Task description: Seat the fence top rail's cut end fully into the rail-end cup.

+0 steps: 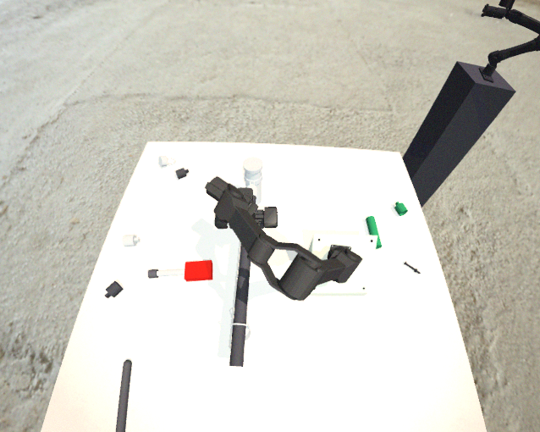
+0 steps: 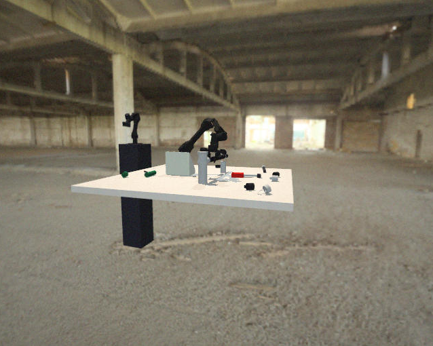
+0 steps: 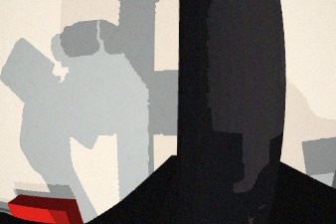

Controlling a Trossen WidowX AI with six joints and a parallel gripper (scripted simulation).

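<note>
The big post stands upright, with its brace band high up near the cap. The dark top rail runs from my gripper toward the front of the top view and passes through the white loop cap on the thin post. My gripper is shut on the rail close to the big post. The arm and fingers hide the rail's cut end and most of the end cup in the top view. Whether the end is inside the cup cannot be told.
A red block with a rod lies left of the rail. A pale box stands under the arm's base. Green tube, bolt, loose black and white caps and a dark rod lie around.
</note>
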